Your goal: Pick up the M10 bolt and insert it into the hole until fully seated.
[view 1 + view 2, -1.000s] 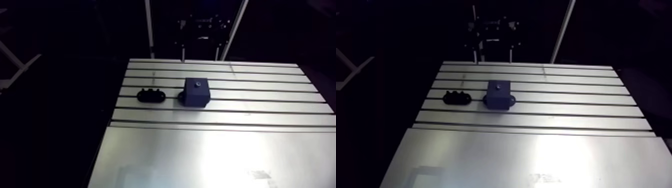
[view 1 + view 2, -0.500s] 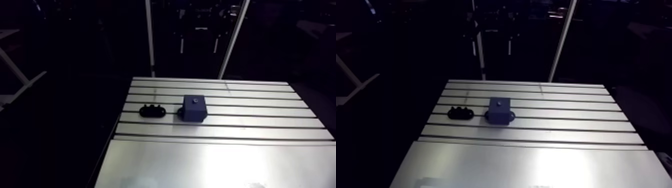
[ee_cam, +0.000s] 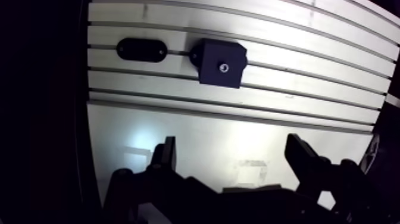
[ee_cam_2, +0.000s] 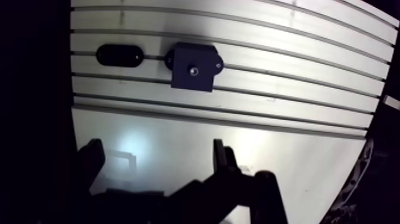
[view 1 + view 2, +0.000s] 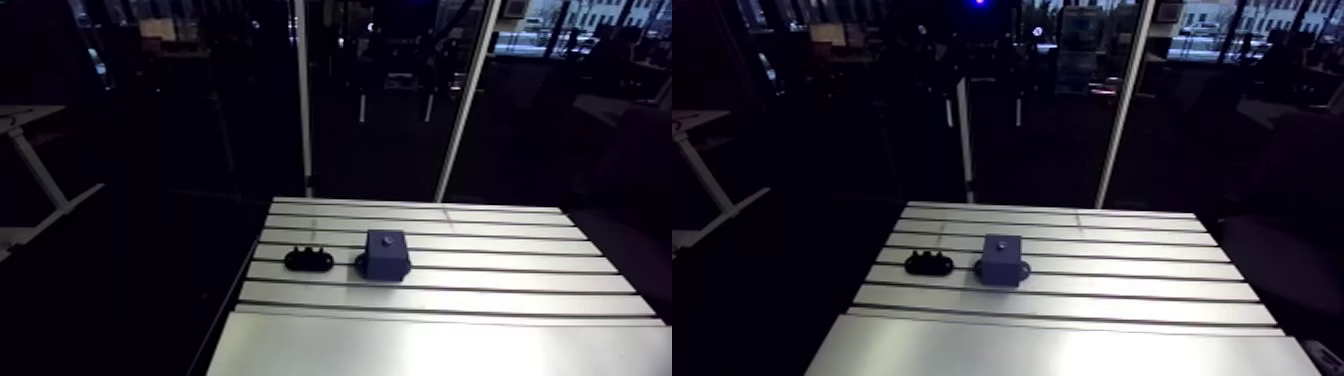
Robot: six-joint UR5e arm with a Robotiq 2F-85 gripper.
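Note:
A dark blue block [image 3: 220,62] stands on the slotted table [image 3: 309,89], with a small shiny round spot [image 3: 224,67] in the middle of its top face. I cannot tell whether that spot is a hole or a bolt head. Beside the block lies a black oval holder [image 3: 141,49] with small bumps on top [image 5: 308,260]. No separate bolt can be made out. In the wrist view my gripper [image 3: 232,158] hangs open above the smooth plate [image 3: 196,131], well short of the block, with nothing between its fingers [image 3: 165,156]. The gripper does not show in the arm view.
The table's side edge runs close by the holder [image 5: 255,270], with dark floor beyond it. A smooth bright plate [image 5: 420,345] covers the near part of the table. Slotted rows stretch past the block [image 5: 386,253] toward the far side [image 5: 520,250].
The arm view has tilted up and drawn back, so the table sits lower and smaller in it. The block and the holder have not moved on the table.

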